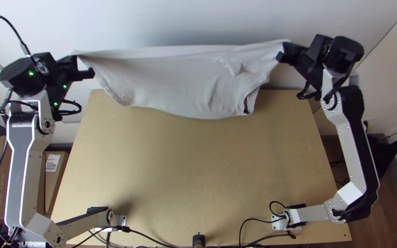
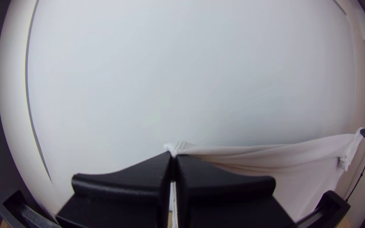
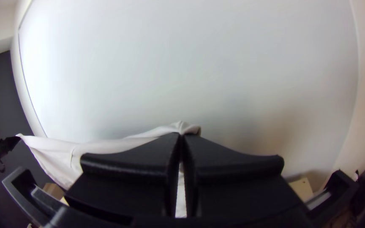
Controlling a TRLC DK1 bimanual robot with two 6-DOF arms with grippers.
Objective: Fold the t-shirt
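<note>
Two ends of the shirt (image 1: 175, 80) sit pinched in the left end effector (image 1: 75, 60) and right end effector (image 1: 287, 48); its bottom seems to hang above the worktop (image 1: 198, 160).

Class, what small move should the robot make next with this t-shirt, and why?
Probably bring the left pincer and right pincer down together over the table, to lay the t-shirt on it: each is closed on one end of the cloth's upper edge, which stretches between them, while the rest hangs below that edge.
</note>
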